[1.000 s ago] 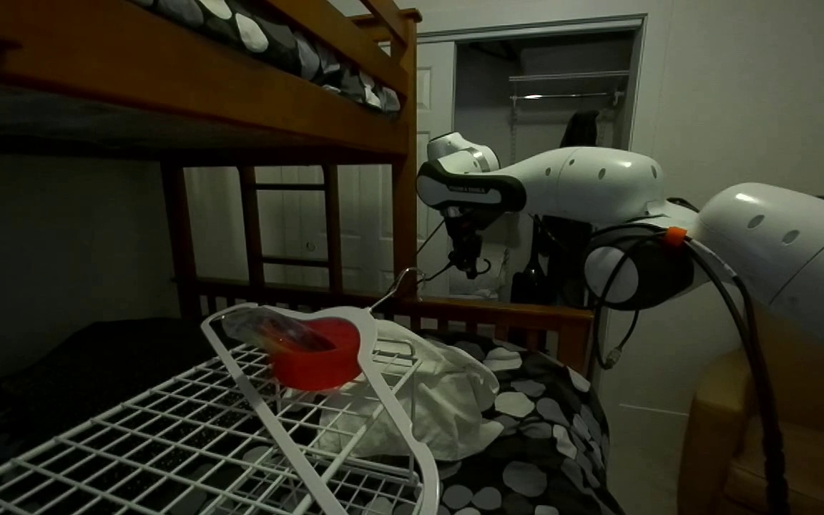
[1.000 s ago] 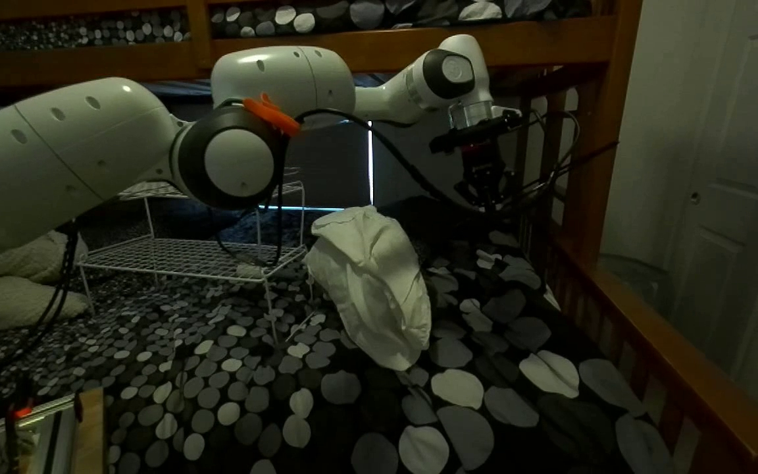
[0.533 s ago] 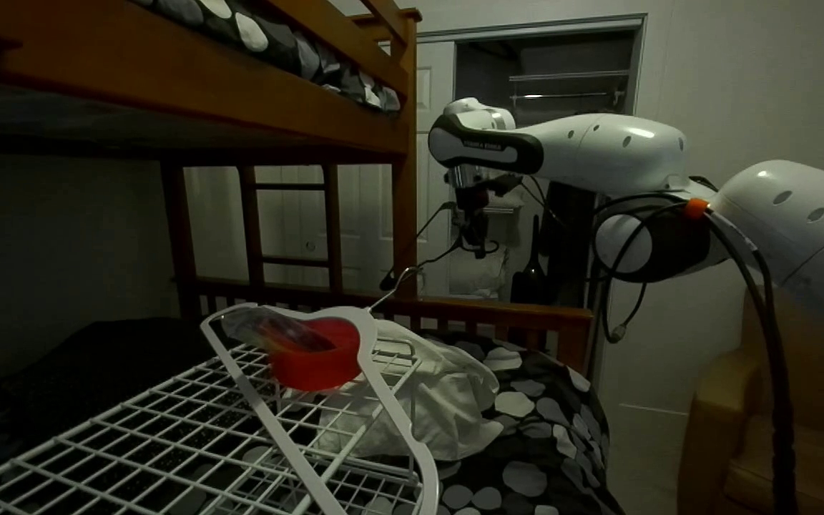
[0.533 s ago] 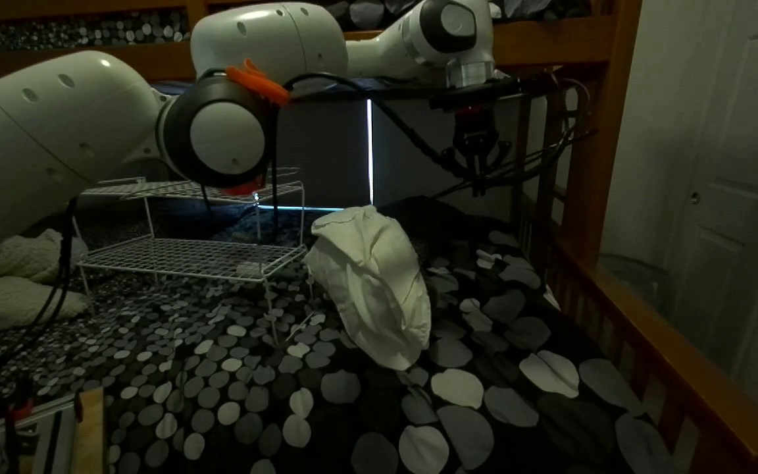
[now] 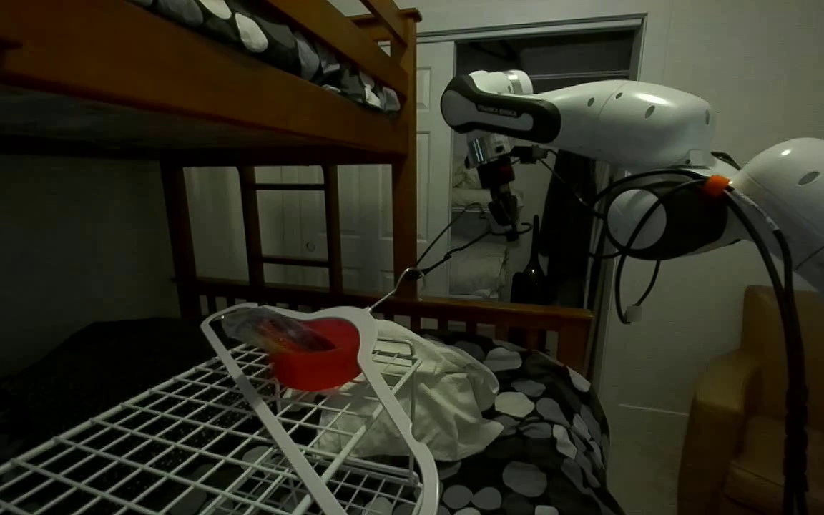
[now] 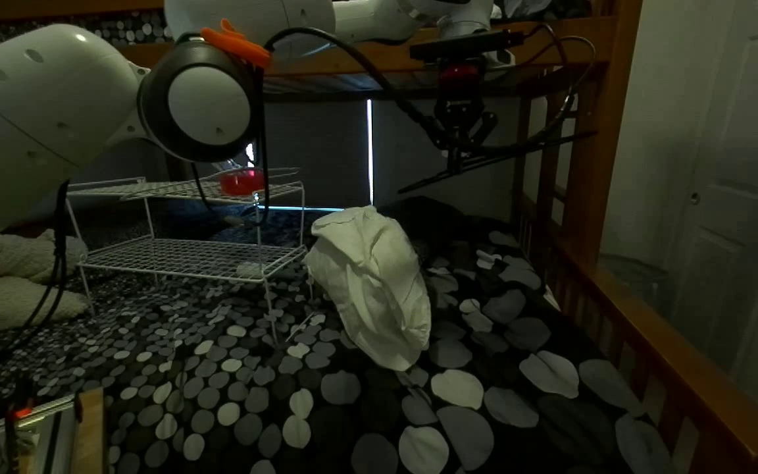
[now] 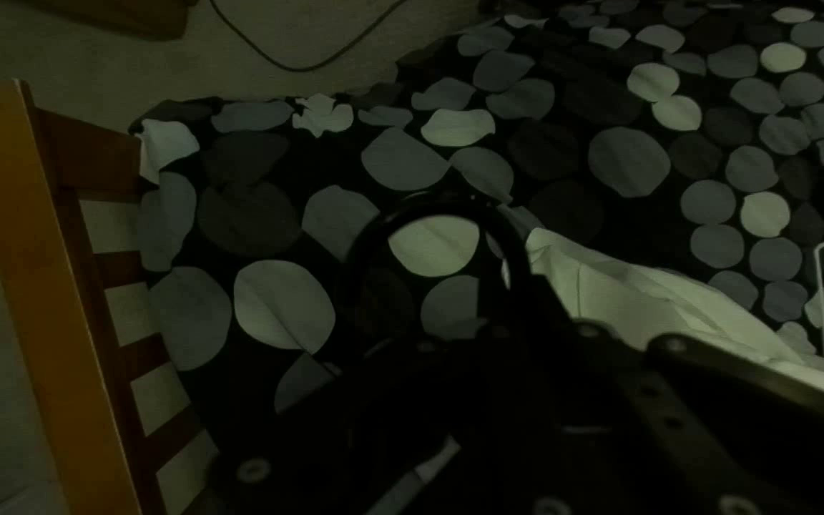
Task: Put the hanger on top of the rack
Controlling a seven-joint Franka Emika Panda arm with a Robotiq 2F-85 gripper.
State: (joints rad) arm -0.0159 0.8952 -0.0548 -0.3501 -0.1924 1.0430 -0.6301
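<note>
My gripper (image 5: 511, 230) is shut on a thin dark hanger (image 5: 459, 249), held in the air well above the bed. Gripper (image 6: 455, 163) and hanger (image 6: 420, 182) also show in an exterior view, to the right of the rack and above its top shelf. In the wrist view the gripper (image 7: 503, 300) has the hanger's curved hook (image 7: 448, 203) beyond its fingertips; the grip itself is very dark. The white wire rack (image 6: 181, 189) has two shelves and stands on the bed. In an exterior view its top (image 5: 340, 460) bears a white hanger (image 5: 367, 347).
A red roll (image 5: 315, 368) with clear plastic sits on the rack top. A white cloth (image 6: 376, 289) lies at the rack's end. The bunk frame (image 5: 403, 214), its upper bed (image 6: 550, 41) and the footboard rail (image 7: 40, 300) stand around the arm.
The arm has risen, carrying the dark hanger up. It has moved rightward in an exterior view and slightly left in another. The rack and the things on it have not moved.
</note>
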